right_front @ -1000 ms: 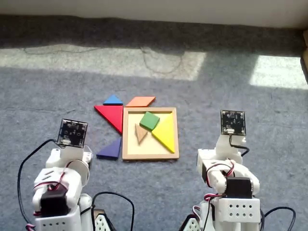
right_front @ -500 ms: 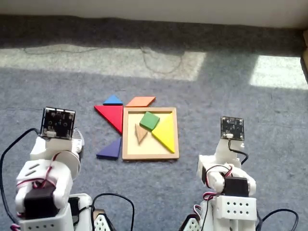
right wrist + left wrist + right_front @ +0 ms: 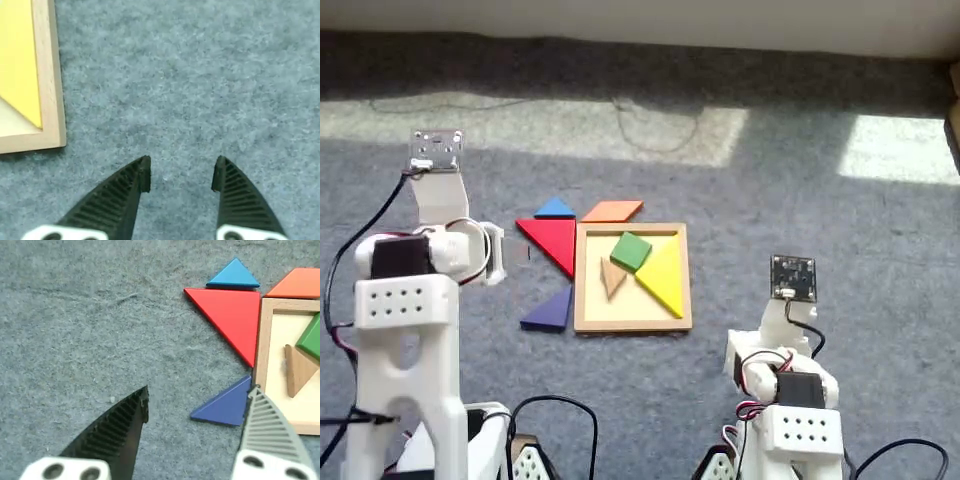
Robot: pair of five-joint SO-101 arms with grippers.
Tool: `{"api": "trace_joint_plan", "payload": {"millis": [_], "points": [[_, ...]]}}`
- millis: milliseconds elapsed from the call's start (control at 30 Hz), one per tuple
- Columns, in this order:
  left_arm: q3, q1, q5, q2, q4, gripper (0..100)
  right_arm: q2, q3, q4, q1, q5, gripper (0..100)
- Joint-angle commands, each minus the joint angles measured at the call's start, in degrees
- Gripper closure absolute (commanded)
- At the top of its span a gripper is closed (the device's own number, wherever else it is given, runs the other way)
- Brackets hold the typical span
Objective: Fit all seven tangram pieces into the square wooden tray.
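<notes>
7 pcs total: 3 already lie in the wooden tray (image 3: pixel 632 325), namely the green square (image 3: pixel 631 251), yellow triangle (image 3: pixel 663 280) and a small bare-wood triangle (image 3: pixel 611 277). The other 4 sit flat on the grey carpet (image 3: pixel 800 190) at the tray's left and far sides: the red triangle (image 3: pixel 230 320) right against the outer wall, the dark-blue triangle (image 3: pixel 225 405) with its tip at that wall, and the light-blue triangle (image 3: pixel 234 277) and orange parallelogram (image 3: pixel 295 284) by the far corner. The left gripper (image 3: pixel 199 392) hangs above the carpet w/ fingers spread wide, the dark-blue pc in the gap below them. The right gripper (image 3: pixel 182 162) is over bare carpet beside the tray's right wall, fingers moderately apart, holding nothing. Handling, as a guess: the pcs look thin, stiff, light, w/ smooth painted faces, so prob. slippery and apt to pivot if pinched off-centre. They're low, so there's little side wall to bite, though the carpet pile should let the tips sink beside an edge. Best hold approx. across 2 edges near the middle, not at a sharp corner. The big red one may be too broad to span except near a point.
</notes>
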Motion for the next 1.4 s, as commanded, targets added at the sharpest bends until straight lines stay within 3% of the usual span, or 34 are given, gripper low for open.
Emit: {"api": "trace_joint_plan", "payload": {"millis": [0, 267, 500, 933, 1167, 1367], "points": [[-6.11, 4.97, 5.89, 8.13, -0.26, 69, -0.66, 0.84, -0.84, 1.27, 0.79, 79.6], [-15.16, 9.89, 19.52, 25.10, -0.35, 69, -0.66, 4.97, -1.19, 1.27, 0.88, 79.6], [-27.21, 9.89, 24.00, 42.24, -0.35, 69, -0.66, 5.14, -1.19, 1.27, 0.97, 79.6], [-47.43, 10.51, 25.05, 63.16, 0.18, 69, -0.66, 5.14, -1.19, 1.27, 0.97, 79.6], [-51.30, 10.33, 25.05, 69.76, 0.35, 69, -0.66, 5.14, -1.19, 1.27, 0.97, 79.6], [-51.30, 10.42, 24.62, 70.29, 6.42, 69, -0.66, 5.23, -1.19, 1.27, 0.97, 79.6]]}}
